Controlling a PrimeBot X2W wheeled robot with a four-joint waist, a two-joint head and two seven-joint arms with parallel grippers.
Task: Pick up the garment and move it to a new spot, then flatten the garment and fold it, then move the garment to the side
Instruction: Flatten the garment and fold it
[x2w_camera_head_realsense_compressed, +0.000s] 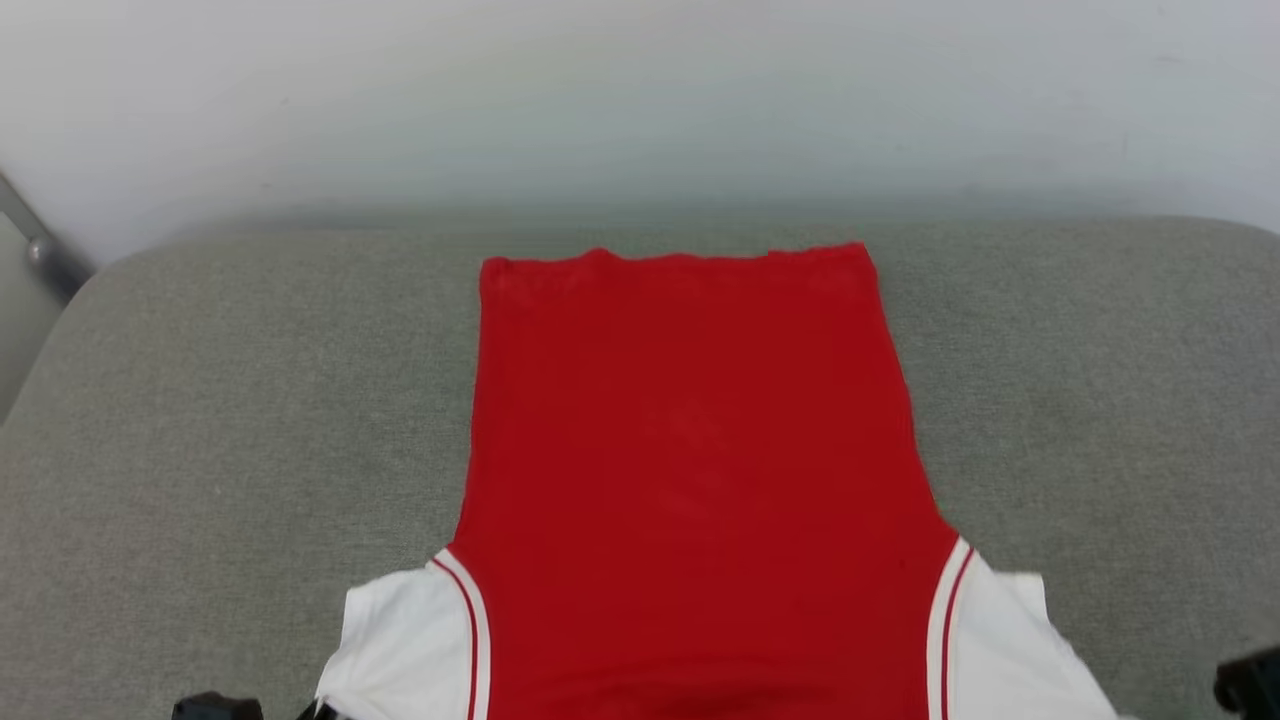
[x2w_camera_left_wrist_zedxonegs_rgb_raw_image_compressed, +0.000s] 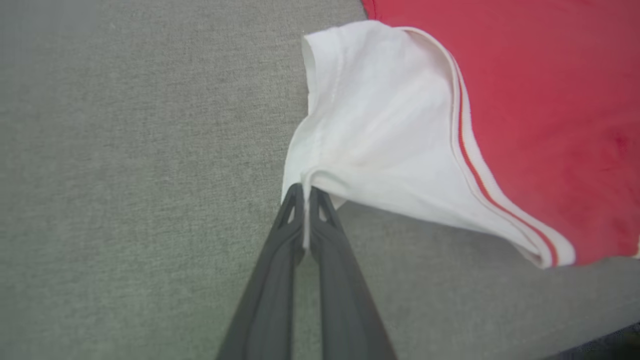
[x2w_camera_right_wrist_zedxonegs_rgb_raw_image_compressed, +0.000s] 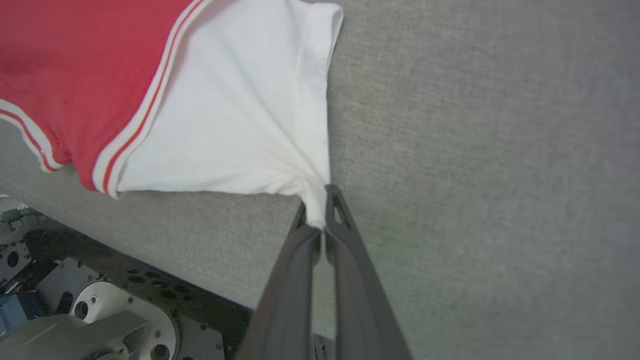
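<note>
Garment (x2w_camera_head_realsense_compressed: 690, 450) lies spread, plain red side up, on the grey cushion (x2w_camera_head_realsense_compressed: 200, 400) — light, limp, wrinkle-prone. Left gripper (x2w_camera_left_wrist_zedxonegs_rgb_raw_image_compressed: 305, 195) is clamped on the left sleeve (x2w_camera_left_wrist_zedxonegs_rgb_raw_image_compressed: 370, 110) corner and right gripper (x2w_camera_right_wrist_zedxonegs_rgb_raw_image_compressed: 320, 207) on the right sleeve (x2w_camera_right_wrist_zedxonegs_rgb_raw_image_compressed: 240, 115) corner — judged sound holds for flattening.

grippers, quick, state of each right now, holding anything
left gripper: jaws shut on the garment, pinching a white sleeve.
right gripper: jaws shut on the garment, pinching the other white sleeve.

Left jaws and right jaws pinched shut — long dark fingers (x2w_camera_left_wrist_zedxonegs_rgb_raw_image_compressed: 272, 280) pressed together.
</note>
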